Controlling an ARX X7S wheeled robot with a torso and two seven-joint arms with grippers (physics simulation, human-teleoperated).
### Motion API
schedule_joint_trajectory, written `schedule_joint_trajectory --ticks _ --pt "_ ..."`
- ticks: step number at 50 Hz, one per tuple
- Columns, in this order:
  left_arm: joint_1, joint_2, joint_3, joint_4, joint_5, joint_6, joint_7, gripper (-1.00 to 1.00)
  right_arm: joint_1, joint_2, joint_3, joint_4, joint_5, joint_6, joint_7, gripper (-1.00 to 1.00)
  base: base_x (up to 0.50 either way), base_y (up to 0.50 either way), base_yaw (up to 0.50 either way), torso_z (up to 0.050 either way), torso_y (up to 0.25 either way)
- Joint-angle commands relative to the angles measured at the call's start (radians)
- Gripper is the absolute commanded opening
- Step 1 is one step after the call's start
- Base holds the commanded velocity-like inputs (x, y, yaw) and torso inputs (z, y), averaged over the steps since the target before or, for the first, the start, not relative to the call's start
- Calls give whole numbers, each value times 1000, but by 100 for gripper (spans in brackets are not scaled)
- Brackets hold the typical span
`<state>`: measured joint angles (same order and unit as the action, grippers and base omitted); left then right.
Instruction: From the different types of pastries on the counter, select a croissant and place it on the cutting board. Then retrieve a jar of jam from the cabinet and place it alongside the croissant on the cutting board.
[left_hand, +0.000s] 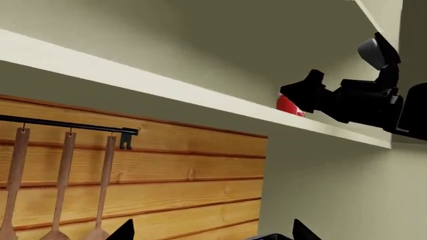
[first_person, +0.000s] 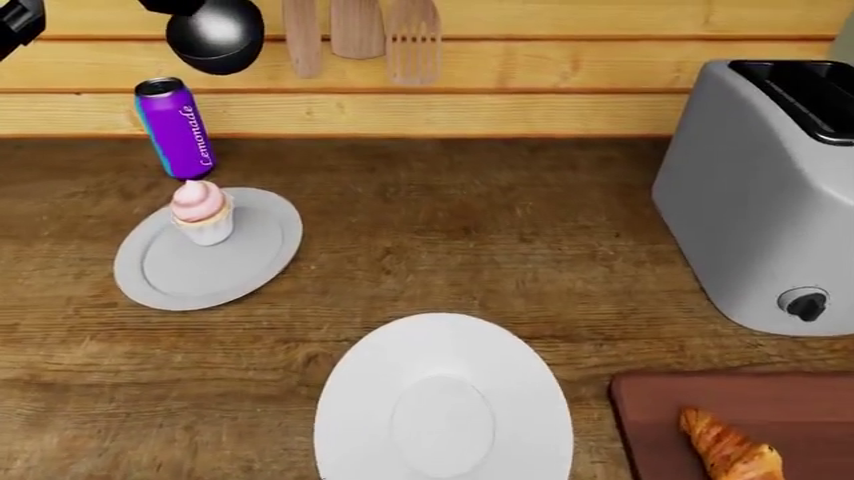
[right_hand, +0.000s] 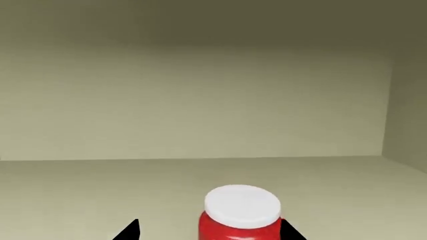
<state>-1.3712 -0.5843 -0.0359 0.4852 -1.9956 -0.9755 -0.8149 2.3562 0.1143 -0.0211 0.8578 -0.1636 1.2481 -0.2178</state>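
Observation:
The jar of jam (right_hand: 240, 216), red with a flat white lid, stands on the cabinet shelf (right_hand: 80, 190). My right gripper (right_hand: 210, 232) is open, with the jar between its fingertips, closer to one of them. In the left wrist view the right gripper (left_hand: 300, 96) reaches into the cabinet around the jar (left_hand: 287, 106). My left gripper (left_hand: 212, 235) is open and empty below the shelf, facing the wood-panelled wall. The croissant (first_person: 731, 447) lies on the dark cutting board (first_person: 694, 397) at the counter's near right. The pink-frosted cupcake (first_person: 200, 210) sits on a plate (first_person: 187, 265).
A purple can (first_person: 174, 125) stands behind the cupcake. An empty white plate (first_person: 443, 405) lies at the front. A grey toaster (first_person: 767, 190) stands at the right. Wooden utensils (left_hand: 63, 190) hang from a black rail (left_hand: 67, 123) on the wall. An arm joint (first_person: 214, 30) shows top left.

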Motion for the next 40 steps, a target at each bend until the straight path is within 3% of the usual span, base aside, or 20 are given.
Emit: schedule_joint_trajectory --ticks 1,13,22,28,29,40 --pt "0 1 8 -3 5 3 4 100 0 1 1 2 -1 1 0 100 258 -176 0 0 0" --pt "-15 -6 18 -1 -15 12 -14 100 0 1 1 2 -1 1 0 100 17 0 0 0 0" --pt "-22 -9 25 0 -24 18 -23 100 0 1 1 2 -1 1 0 100 353 0 0 0 0" --pt "-16 -8 25 -1 -13 18 -13 100 0 1 1 2 -1 1 0 100 0 0 0 0 0" --pt "-13 -8 24 -2 -9 17 -9 100 0 1 1 2 -1 1 0 -100 0 0 0 0 0" --pt "8 -6 18 -5 24 14 24 100 0 1 1 2 -1 1 0 -100 0 0 0 0 0"
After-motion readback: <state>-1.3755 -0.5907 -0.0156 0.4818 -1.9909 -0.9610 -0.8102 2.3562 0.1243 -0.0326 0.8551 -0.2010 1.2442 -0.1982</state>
